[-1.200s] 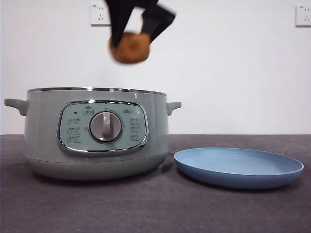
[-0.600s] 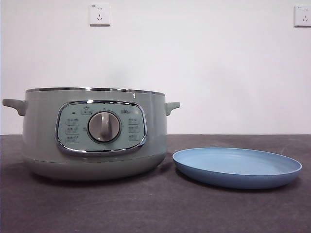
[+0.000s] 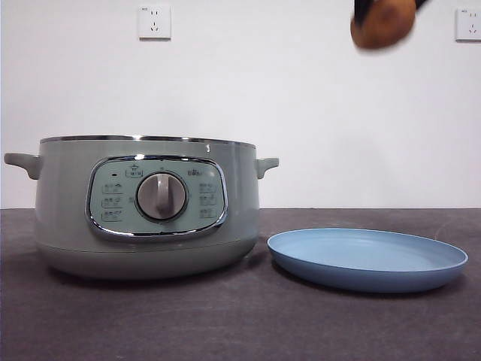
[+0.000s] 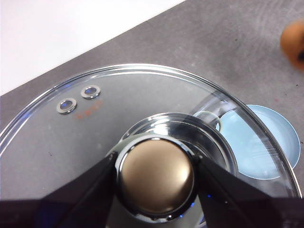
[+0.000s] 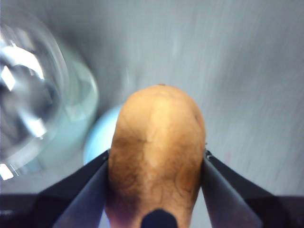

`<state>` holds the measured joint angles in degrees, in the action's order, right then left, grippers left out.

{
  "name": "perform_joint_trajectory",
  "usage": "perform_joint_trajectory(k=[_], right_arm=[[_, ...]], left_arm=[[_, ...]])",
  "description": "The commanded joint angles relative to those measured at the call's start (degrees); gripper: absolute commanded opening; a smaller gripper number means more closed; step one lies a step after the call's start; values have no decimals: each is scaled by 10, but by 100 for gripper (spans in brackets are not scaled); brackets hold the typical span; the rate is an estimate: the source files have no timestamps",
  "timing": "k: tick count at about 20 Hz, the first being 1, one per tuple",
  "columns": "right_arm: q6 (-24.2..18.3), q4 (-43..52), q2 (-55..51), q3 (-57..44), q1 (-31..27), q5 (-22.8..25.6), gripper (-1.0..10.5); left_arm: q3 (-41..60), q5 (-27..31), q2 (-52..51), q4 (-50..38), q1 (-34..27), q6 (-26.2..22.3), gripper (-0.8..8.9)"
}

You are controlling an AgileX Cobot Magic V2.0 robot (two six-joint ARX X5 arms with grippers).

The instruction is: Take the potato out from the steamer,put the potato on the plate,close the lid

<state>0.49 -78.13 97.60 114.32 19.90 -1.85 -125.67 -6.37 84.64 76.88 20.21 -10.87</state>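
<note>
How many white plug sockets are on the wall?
2. One socket sits high on the wall above the steamer. The other is at the picture's far edge, above the plate, beside the potato. More could be out of view.

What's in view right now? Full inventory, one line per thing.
steamer: 1, pale sage green with chrome rim and grey dial, on the dark table, open top, beside the plate.
plate: 1, light blue, on the table next to the steamer, nothing on it.
potato: 1, orange-brown, high in the air above the plate, held in the right hand.
lid: 1, clear glass with chrome rim, held up by its knob in the left hand.
wall sockets: 2, white, on the white wall behind.
table: 1, dark grey.
right hand: black, shut on the potato.
left hand: black, shut on the lid's knob.
</note>
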Motion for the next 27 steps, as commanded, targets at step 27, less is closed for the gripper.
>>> perform_joint_trajectory(k=[27], right_arm=[[1,421,20,-501,19,-12,131]], left_arm=[[-3,-2,-5,24,-1,3,-8]])
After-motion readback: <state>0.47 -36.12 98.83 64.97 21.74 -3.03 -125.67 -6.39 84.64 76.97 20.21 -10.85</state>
